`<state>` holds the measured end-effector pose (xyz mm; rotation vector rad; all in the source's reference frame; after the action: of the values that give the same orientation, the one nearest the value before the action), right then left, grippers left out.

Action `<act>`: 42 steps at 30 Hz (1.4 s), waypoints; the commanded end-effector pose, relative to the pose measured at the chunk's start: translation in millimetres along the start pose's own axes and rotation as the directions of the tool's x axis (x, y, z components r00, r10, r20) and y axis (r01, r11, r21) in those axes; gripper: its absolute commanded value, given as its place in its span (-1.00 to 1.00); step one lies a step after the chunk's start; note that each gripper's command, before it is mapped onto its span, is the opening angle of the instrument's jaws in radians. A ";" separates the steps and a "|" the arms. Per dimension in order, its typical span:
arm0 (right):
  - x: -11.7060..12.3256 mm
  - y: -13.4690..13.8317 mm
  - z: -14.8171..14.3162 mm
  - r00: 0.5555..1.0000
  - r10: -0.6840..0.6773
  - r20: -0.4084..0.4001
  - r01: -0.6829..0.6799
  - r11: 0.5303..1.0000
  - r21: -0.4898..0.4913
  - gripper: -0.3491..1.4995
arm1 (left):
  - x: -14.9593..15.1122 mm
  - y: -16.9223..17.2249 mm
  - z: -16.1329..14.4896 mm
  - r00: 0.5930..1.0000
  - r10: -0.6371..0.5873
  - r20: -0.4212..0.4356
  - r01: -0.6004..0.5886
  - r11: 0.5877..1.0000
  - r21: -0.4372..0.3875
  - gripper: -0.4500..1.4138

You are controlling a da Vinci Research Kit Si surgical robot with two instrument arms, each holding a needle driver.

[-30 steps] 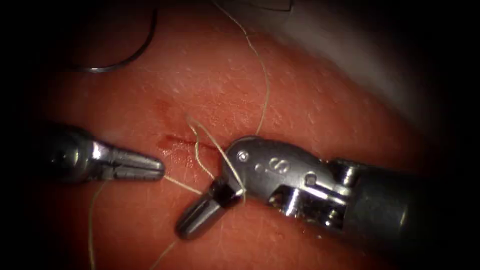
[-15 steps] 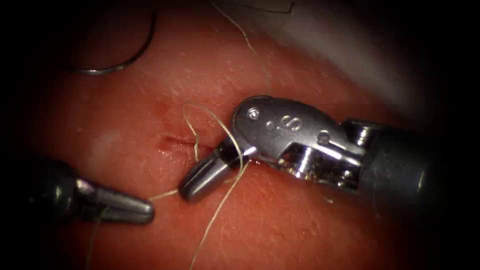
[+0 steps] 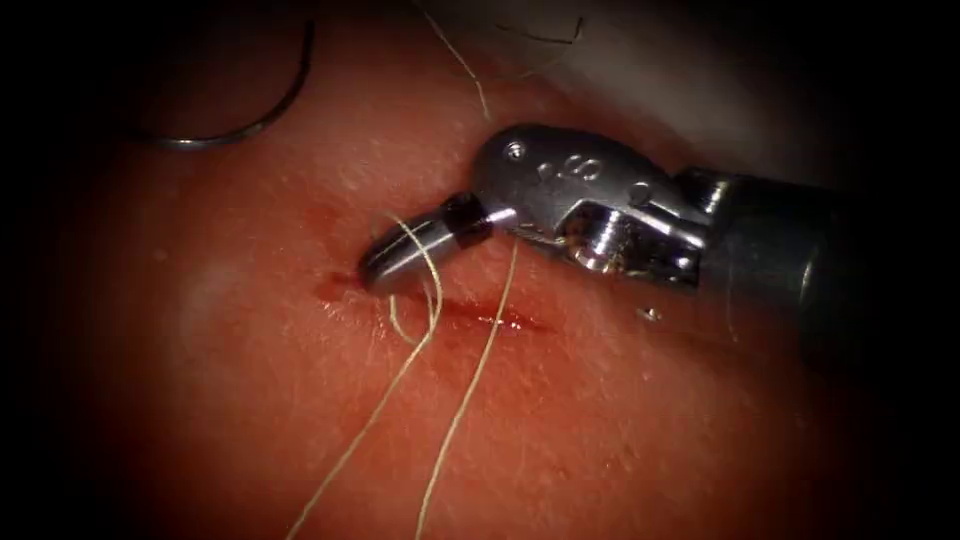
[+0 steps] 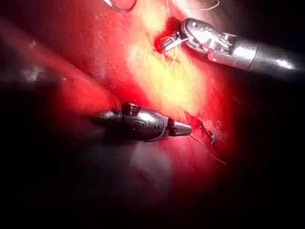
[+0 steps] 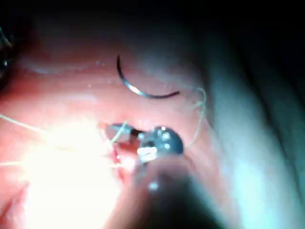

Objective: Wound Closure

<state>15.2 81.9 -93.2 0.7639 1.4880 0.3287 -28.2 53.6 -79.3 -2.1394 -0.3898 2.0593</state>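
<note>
Endoscope view: right arm's steel needle driver point(image 3: 400, 257) sits clenched over the red cut point(image 3: 470, 312), pale thread point(image 3: 425, 255) looped across it; left arm's tool point(image 4: 183, 128), out of this view, grips thread; curved steel needle point(image 3: 255, 115) lies free on pink tissue point(image 3: 620, 420) — upper left.

Right tool point(image 3: 400, 258) carries unclear embossed marks.

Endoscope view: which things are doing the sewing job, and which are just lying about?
In use: right hand, shut, gripping nothing, thread looped over it; left hand, out of this view, holding thread; cut.
Lying about: needle, loose on the tissue left of the cut, not in it.
</note>
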 end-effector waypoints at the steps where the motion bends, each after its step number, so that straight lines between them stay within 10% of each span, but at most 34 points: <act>1: -0.1 1.1 0.0 1.000 -0.003 -0.006 0.002 1.000 -0.022 -1.00 | -0.2 1.3 0.4 1.000 -0.004 0.002 0.004 1.000 -0.004 -0.89; 42: 0.0 6.4 -0.4 1.000 -0.019 0.005 0.020 0.983 -0.184 -1.00 | 3.3 10.9 0.7 1.000 -0.017 0.002 0.017 1.000 -0.011 -0.89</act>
<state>15.9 86.3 -89.5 0.6038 1.4328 0.4478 -27.7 44.5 -86.0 -2.1367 -0.4131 2.0578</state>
